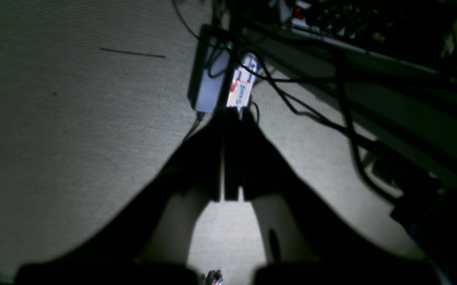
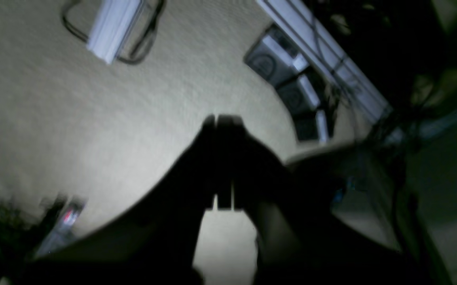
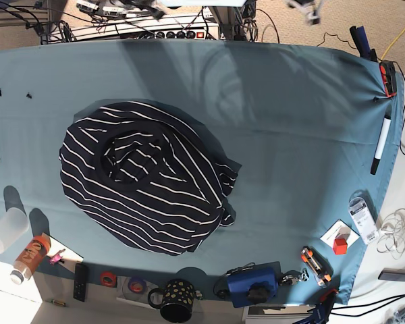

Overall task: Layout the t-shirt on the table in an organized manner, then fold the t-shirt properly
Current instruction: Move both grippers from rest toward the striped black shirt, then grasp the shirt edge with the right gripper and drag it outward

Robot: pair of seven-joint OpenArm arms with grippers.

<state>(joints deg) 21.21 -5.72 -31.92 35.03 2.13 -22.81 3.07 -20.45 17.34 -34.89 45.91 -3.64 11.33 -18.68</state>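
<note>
The t-shirt [image 3: 145, 179] is lying bunched left of centre on the table [image 3: 297, 135]; we are holding both grippers, the left gripper [image 1: 232, 114] and the right gripper [image 2: 222, 118], closed, empty, and off the table.

The t-shirt [image 3: 145, 179] lies bunched on the table [image 3: 290, 121], left of its middle. Along the table's near edge, below the t-shirt, stands a mug [image 3: 176, 300]; a marker [image 3: 380, 144] lies at the table's right edge.

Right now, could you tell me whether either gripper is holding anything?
Nothing: left gripper and right gripper are shut on nothing; the t-shirt lies crumpled on the table.
</note>
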